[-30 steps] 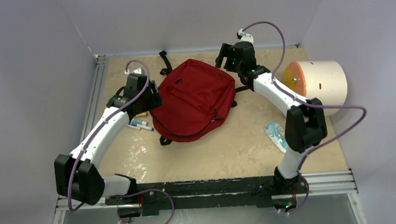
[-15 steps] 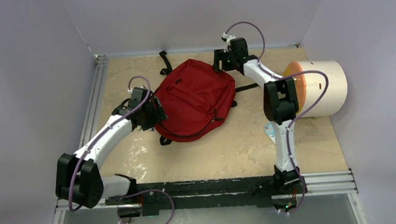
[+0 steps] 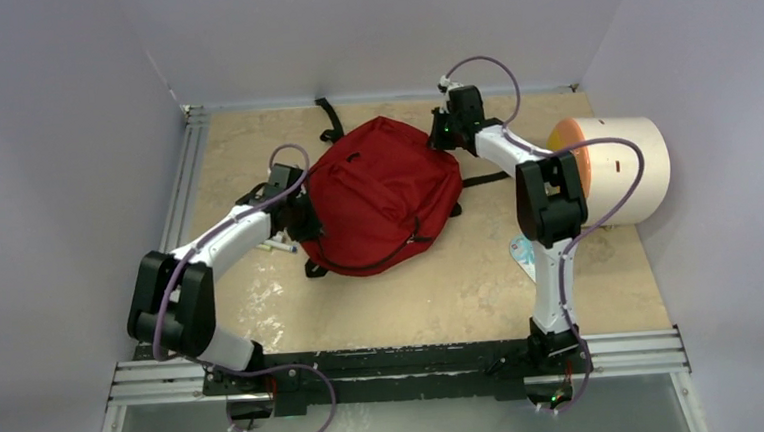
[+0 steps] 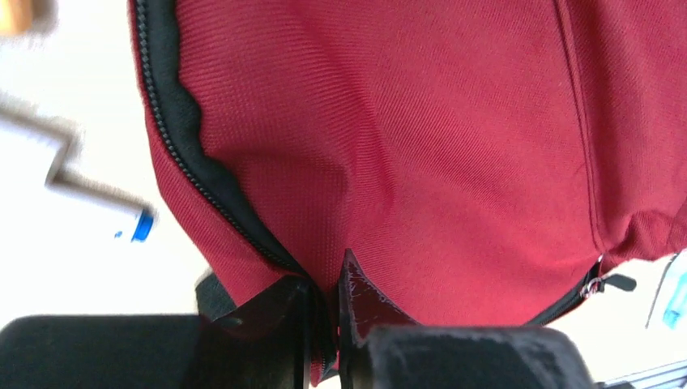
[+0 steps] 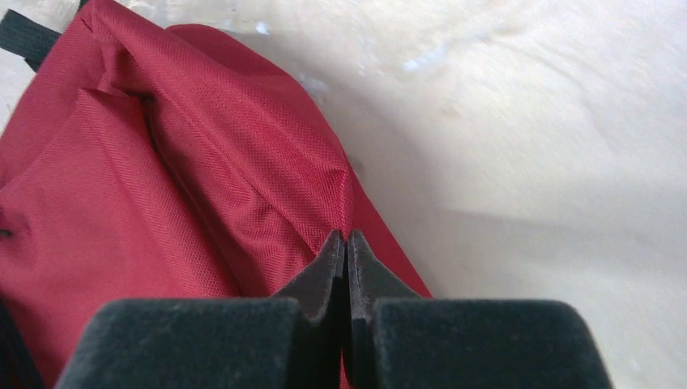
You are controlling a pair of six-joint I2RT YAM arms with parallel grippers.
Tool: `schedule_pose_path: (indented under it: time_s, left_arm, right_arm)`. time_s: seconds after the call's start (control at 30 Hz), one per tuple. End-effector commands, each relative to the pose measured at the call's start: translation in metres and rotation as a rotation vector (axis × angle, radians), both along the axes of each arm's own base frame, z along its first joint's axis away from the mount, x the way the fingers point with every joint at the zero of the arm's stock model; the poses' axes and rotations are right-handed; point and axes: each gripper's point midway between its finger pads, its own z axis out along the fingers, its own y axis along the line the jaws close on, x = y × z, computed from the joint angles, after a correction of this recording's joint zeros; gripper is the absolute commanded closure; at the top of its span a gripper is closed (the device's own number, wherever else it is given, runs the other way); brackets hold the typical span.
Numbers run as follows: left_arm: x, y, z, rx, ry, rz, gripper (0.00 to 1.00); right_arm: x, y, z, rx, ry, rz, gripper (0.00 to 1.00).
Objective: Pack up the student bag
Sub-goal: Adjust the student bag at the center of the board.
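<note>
Student bag (image 3: 384, 191): dark red, flat at mid-table, spanning the gap between both arms. Left gripper (image 4: 327, 279): nipped onto a fabric fold beside the zipper (image 4: 185, 166), at the bag's left edge. Right gripper (image 5: 347, 241): pinched tight on far-right corner cloth. Grips opposed, the left one nearer.

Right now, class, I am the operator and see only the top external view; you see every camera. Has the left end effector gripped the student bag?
Observer: Yes; the left wrist view shows the left end effector pinching a fold of the student bag beside its zipper.
Operator: And the right one?
Observer: The right end effector is shut on a ridge of red fabric at the bag's edge.
Operator: Anything lying nearby?
Observer: A white marker with a blue cap lies just beside the bag.
</note>
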Motion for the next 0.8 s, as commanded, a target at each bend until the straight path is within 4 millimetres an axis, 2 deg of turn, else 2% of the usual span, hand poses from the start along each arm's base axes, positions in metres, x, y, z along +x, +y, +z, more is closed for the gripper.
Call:
schedule_pose_path:
  time_s: [0.0, 0.07, 0.13, 0.3, 0.37, 0.5, 0.53, 0.57, 0.63, 0.77]
  left_arm:
    - [0.046, -0.022, 0.022, -0.025, -0.114, -0.087, 0.95]
    - [0.063, -0.028, 0.023, -0.019, -0.12, -0.112, 1.0]
    - [0.081, -0.032, 0.023, -0.004, -0.129, -0.13, 1.0]
    - [0.136, -0.039, 0.026, 0.05, -0.185, -0.165, 1.0]
    - [0.163, -0.042, 0.036, 0.07, -0.231, -0.182, 1.0]
    - [0.198, -0.048, 0.041, 0.061, -0.26, -0.23, 1.0]
    - [0.202, -0.047, 0.043, 0.06, -0.255, -0.237, 1.0]
    - [0.204, -0.047, 0.046, 0.062, -0.259, -0.24, 1.0]
    - [0.206, -0.044, 0.055, 0.062, -0.283, -0.239, 0.84]
    - [0.194, -0.031, 0.075, 0.049, -0.321, -0.204, 0.65]
  right_arm:
    - [-0.004, -0.049, 0.049, 0.043, -0.068, -0.227, 1.0]
    - [-0.017, -0.06, 0.046, 0.067, -0.043, -0.275, 1.0]
    - [-0.029, -0.066, 0.045, 0.09, -0.021, -0.314, 1.0]
    - [-0.066, -0.061, 0.04, 0.168, 0.015, -0.307, 1.0]
    - [-0.079, -0.062, 0.042, 0.201, 0.001, -0.328, 1.0]
    - [-0.109, -0.065, 0.038, 0.26, 0.013, -0.37, 1.0]
    - [-0.115, -0.066, 0.041, 0.27, 0.002, -0.377, 1.0]
    - [-0.118, -0.068, 0.044, 0.274, -0.01, -0.386, 0.96]
    - [-0.121, -0.072, 0.053, 0.273, -0.043, -0.395, 0.82]
    - [-0.116, -0.08, 0.082, 0.247, -0.12, -0.41, 0.71]
